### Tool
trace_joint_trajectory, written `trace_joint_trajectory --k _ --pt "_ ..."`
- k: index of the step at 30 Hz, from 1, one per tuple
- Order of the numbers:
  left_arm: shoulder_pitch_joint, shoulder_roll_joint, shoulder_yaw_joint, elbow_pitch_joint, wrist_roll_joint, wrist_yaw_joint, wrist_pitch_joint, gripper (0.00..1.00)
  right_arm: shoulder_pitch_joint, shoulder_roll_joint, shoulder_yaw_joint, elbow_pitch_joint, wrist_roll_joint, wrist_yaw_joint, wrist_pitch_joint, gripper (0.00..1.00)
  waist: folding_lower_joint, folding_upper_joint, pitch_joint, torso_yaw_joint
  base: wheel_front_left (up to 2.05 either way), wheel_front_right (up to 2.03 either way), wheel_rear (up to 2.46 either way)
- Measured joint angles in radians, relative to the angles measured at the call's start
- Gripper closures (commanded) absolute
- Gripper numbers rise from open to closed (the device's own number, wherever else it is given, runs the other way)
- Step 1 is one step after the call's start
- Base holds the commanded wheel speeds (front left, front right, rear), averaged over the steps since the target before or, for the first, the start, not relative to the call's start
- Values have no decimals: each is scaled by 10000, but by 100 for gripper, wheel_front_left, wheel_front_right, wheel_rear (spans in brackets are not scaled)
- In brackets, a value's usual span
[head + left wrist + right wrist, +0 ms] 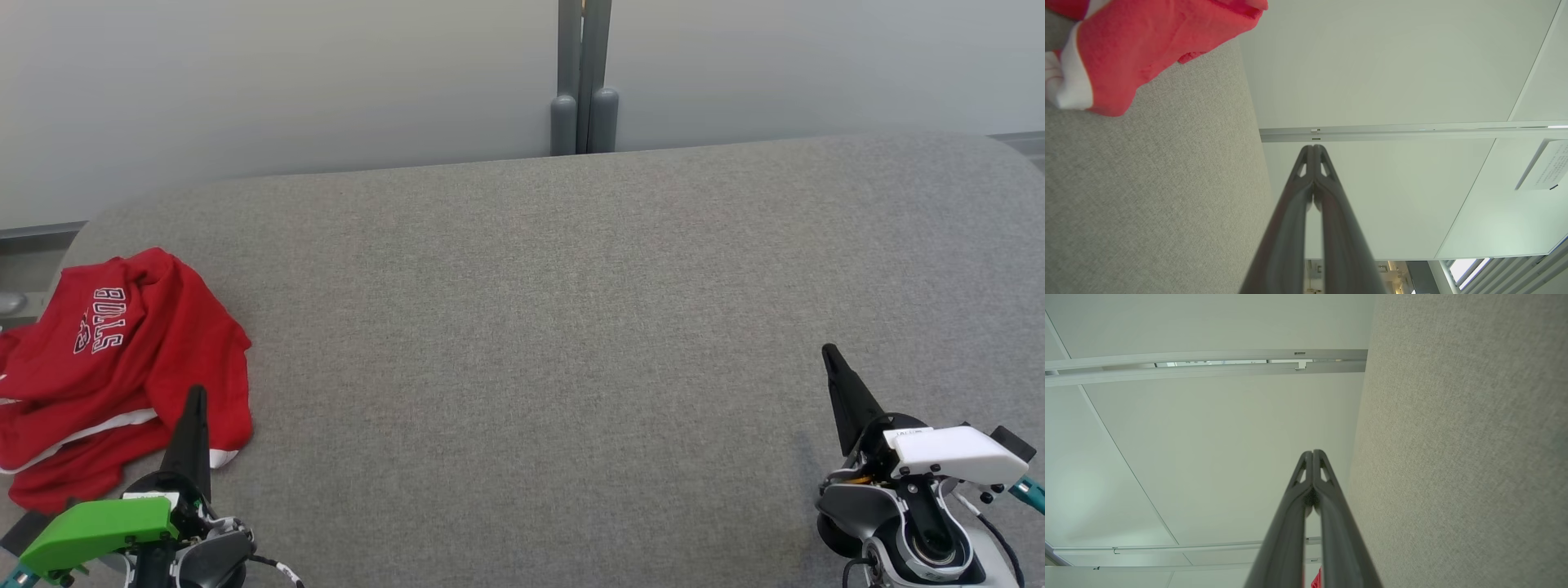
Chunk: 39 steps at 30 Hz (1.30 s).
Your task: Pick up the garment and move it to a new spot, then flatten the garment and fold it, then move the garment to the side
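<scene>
The garment [122, 367] is heaped on the worktop [531, 327], just ahead and left of the left gripper [194, 408]. The right gripper [834, 363] is held well apart to the right, over the worktop. A post [584, 82] is set behind the far edge.

A: Bright, even, diffuse light; no single source evident. The grey woven cloth tabletop [522, 343] is flatly lit, no glare.

B: Shadows barely there: one faint soft patch on the cloth beside the right gripper [829, 353]. Far table edge slightly soft.

A: The crumpled red jersey garment with white trim [122, 367]: lettering crisp from the head; close to the left wrist lens it goes orange-pink and blurred.

B: The left gripper [1313, 148] is sharp at the tips, smeared near the lens. The pale wall rails [1208, 361] bow, a wide-angle effect. The small window [1459, 267] is blown white.
</scene>
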Motion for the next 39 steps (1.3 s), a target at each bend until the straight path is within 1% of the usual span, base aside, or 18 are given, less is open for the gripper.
trace_joint_trajectory --k 39 --pt "0 0 0 0 0 0 0 100 0 0 0 0 0 0 0 100 0 0 0 0 0 0 0"
